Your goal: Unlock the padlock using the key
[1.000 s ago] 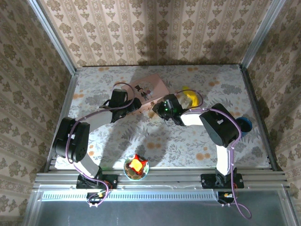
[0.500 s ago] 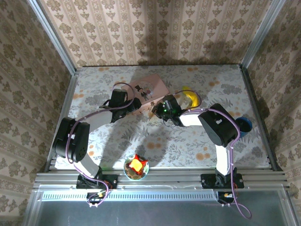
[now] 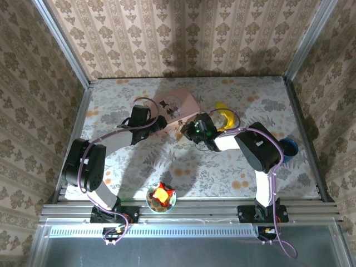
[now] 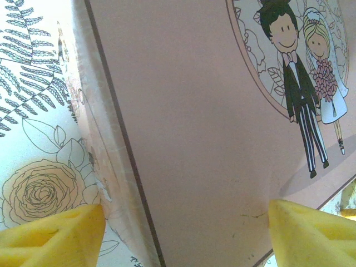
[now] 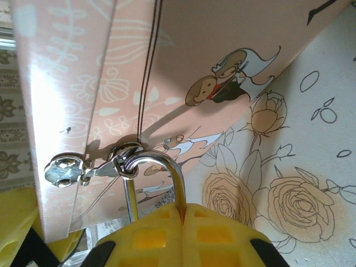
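Right gripper [image 5: 182, 214]: yellow pads pressed together on the padlock [image 5: 178, 186], with no gap left between them.
Padlock, location: hanging from the metal hasp [image 5: 64, 169] on the side wall of the pink box [image 5: 211, 44], at the box's near right corner in the top view.
Padlock, visible part: the silvery shackle, its bend hooked through the hasp ring; brass body hidden behind the pads.
Long axis: both shackle legs running straight from the pads toward the hasp, so in line with the right fingers, not across them.
Keyhole end: judged to be on the body's far side from the shackle, pointing back into the gripper and covered for now.
Left gripper [image 4: 183, 233]: fingers wide apart, one pad over the flowered table cloth [image 4: 33, 144] beside the box wall and the other over the lid near the bride-and-groom drawing; contact with the box impossible to tell.
Nearer arm: the right, already on the padlock; the left just beside it along the same near edge of the box.
Key: too small to pick out, so its place cannot be told.
Step in hand: probably steadying the padlock while the box is braced — lock apparently not yet opened, shackle closed through the ring.
Coming move: turns on bringing the key in along the shackle's line from the body end, which likely needs that end clear of the pads first.
Risk: pulling on the shackle may drag or tip the light box.
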`<state>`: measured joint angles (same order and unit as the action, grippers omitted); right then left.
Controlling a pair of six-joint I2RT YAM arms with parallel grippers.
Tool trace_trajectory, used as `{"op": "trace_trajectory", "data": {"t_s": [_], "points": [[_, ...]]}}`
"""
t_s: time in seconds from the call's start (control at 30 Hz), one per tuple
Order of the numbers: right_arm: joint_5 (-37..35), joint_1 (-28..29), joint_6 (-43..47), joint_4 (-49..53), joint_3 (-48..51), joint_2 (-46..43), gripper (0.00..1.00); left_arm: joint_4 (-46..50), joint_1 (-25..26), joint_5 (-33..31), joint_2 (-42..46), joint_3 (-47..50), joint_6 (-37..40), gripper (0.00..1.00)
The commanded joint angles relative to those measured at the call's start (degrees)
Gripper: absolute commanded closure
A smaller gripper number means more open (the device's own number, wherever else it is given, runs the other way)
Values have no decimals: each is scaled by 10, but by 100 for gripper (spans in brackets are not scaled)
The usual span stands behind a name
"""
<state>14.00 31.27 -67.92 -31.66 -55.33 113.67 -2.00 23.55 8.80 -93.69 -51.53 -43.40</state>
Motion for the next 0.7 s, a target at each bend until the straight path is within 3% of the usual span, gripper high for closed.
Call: {"op": "trace_trajectory", "data": {"t_s": [0.0,0.2,0.43,0.67], "points": [[-10,-17,-34,-45,6,15,100,111,-15,-56,-22,22,1,24],[-12,-23,-87,-92,5,39,100,109,-15,-54,-22,24,-1,24],[-66,-24,-160,-172,46,44,100,106,-15,-57,-14,32,-5,24],[-113,-23,-167,-167,54,23,100,89,-8,-49,-19,39,-19,24]]}}
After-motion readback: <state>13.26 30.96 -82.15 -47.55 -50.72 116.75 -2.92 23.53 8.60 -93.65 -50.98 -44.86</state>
